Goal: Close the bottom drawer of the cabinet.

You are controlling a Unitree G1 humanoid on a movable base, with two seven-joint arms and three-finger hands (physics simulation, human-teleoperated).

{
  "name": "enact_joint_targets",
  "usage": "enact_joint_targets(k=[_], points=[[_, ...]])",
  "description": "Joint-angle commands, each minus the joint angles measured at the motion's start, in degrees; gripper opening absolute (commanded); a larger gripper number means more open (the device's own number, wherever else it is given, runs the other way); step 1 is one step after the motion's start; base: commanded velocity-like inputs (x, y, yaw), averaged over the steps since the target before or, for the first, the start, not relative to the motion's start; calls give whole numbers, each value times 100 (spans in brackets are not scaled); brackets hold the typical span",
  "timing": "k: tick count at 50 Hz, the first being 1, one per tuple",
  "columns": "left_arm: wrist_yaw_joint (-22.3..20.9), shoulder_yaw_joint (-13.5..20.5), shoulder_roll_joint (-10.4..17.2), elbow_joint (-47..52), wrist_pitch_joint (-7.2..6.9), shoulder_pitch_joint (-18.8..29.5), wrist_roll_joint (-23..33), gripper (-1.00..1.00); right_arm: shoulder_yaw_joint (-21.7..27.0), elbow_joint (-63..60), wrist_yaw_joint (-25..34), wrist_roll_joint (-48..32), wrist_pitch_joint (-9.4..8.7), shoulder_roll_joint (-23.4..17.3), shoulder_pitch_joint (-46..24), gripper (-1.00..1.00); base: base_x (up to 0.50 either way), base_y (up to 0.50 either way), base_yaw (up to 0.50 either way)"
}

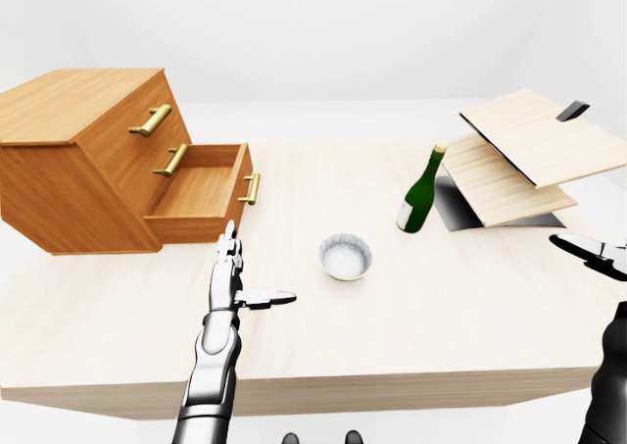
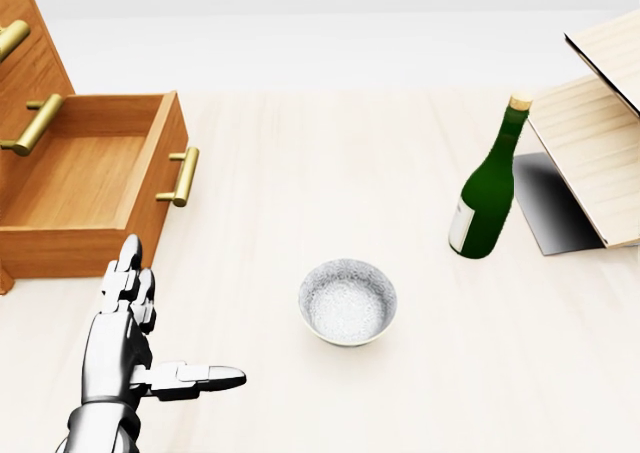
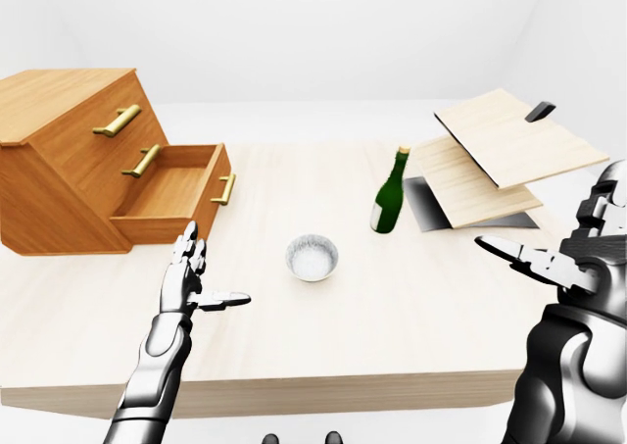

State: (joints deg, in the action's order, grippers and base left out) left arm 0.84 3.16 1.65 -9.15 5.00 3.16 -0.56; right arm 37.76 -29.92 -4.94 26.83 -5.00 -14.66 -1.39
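One cabinet, three handles, one bowl, one bottle, two boards.

Bowl between open drawer and bottle

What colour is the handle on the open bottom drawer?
Brass gold. The handle shows best in the head view, on the open bottom drawer.
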Motion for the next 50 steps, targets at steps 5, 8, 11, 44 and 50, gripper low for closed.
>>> enact_joint_targets(k=[5,8,11,44,50], points=[[5,-27,-13,12,0,-34,22,100,58,-71,-1,52,0,-4,15,100,29,0,0],[1,-29,-13,14,0,-25,26,100,57,-67,5,53,0,0,16,100,29,0,0],[2,-20,-10,34,0,-31,20,100,58,-87,4,54,0,3,22,100,29,0,0],[180,-70,4,-306,-269,713,155,100,53,-134,70,138,0,68,85,100,16,0,0],[277,3,69,-718,-249,1136,98,100,71,-151,87,160,0,68,90,100,0,0,0]])
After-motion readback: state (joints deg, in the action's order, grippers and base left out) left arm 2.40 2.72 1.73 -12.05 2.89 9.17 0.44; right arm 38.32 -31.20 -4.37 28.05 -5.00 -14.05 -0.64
